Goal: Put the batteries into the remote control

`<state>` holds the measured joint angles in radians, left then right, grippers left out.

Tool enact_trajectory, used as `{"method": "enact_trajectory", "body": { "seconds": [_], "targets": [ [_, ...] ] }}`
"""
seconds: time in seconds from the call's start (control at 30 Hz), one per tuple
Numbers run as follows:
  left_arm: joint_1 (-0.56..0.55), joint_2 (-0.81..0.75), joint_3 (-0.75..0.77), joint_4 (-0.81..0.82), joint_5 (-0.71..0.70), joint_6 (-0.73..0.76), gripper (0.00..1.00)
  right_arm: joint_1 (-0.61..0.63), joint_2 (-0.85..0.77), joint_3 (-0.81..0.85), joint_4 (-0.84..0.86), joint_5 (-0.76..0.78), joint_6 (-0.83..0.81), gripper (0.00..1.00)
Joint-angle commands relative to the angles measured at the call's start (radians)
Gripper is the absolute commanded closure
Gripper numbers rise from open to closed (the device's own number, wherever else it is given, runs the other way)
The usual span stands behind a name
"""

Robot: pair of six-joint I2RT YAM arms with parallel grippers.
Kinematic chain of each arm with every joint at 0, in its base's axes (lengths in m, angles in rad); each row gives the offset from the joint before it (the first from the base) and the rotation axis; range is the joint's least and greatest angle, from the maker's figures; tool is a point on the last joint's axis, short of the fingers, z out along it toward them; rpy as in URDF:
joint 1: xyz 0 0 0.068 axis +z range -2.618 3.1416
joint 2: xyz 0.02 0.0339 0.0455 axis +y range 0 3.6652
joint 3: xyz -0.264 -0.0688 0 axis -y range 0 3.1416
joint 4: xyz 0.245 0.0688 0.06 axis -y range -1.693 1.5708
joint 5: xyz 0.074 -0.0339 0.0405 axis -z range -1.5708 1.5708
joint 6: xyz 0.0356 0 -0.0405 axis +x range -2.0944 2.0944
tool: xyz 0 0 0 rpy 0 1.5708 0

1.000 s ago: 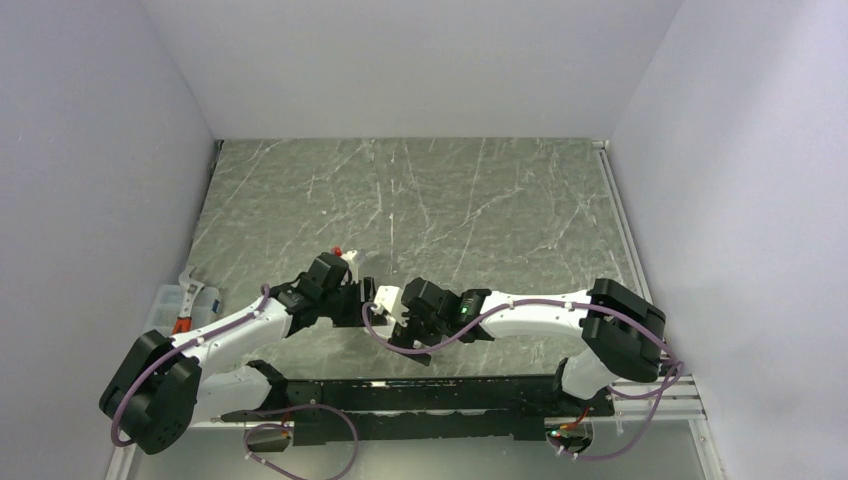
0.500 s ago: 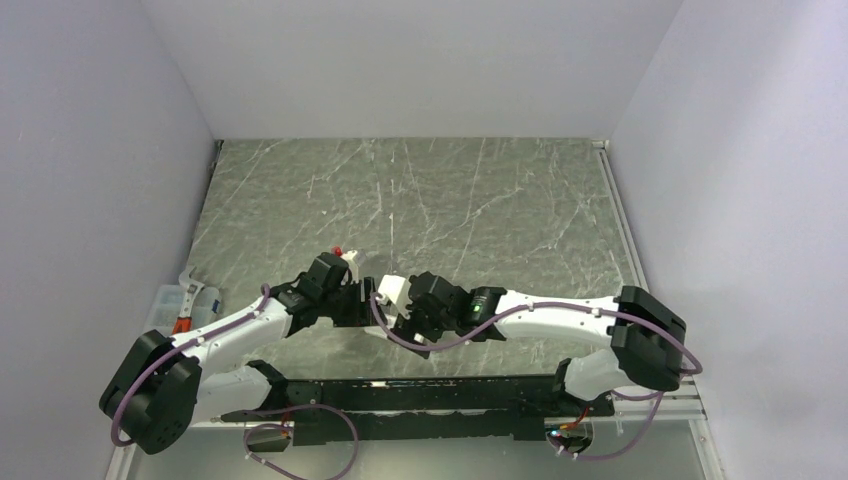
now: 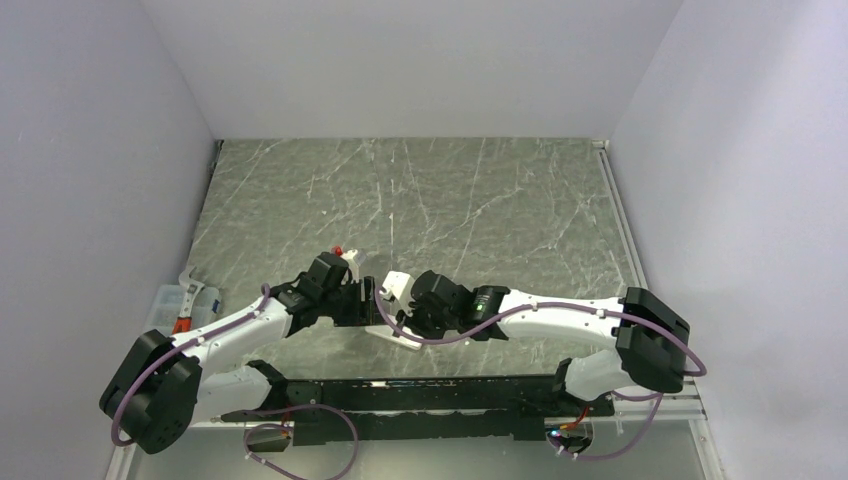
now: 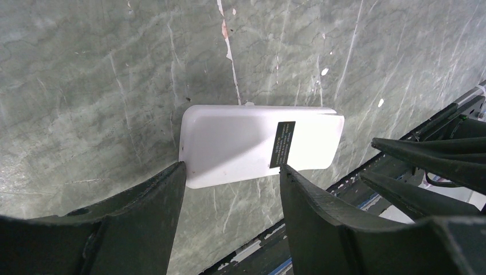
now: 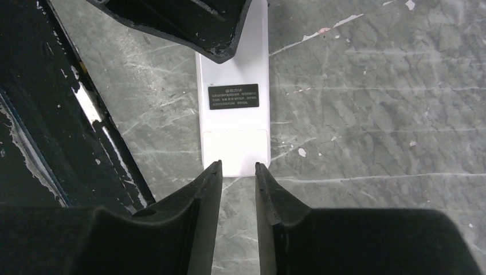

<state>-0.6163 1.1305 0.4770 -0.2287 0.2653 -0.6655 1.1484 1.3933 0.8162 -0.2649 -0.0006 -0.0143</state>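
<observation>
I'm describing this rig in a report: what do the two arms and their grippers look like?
The left arm and right arm have white links between bulky black joints. A purple cable loops along each arm. The left gripper and right gripper are matte black, each with two tapered, wedge-shaped fingers.

White remote control, back up with a dark rectangular label, flat on the grey marbled tabletop.
</observation>
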Motion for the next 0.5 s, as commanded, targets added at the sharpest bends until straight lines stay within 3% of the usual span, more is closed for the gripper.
{"method": "enact_trajectory", "body": {
  "seconds": [0.0,0.23,0.47],
  "targets": [
    [0.0,0.0,-0.005,0.025,0.031,0.008,0.34,-0.004,0.011,0.002,0.002,-0.007,0.044,0.72],
    [0.0,0.001,-0.005,0.022,0.033,0.008,0.35,-0.007,0.054,0.002,-0.014,-0.033,0.06,0.85],
    [0.0,-0.001,-0.003,0.02,0.035,0.011,0.35,-0.014,0.061,-0.003,-0.019,-0.039,0.078,0.87]
  ]
}}
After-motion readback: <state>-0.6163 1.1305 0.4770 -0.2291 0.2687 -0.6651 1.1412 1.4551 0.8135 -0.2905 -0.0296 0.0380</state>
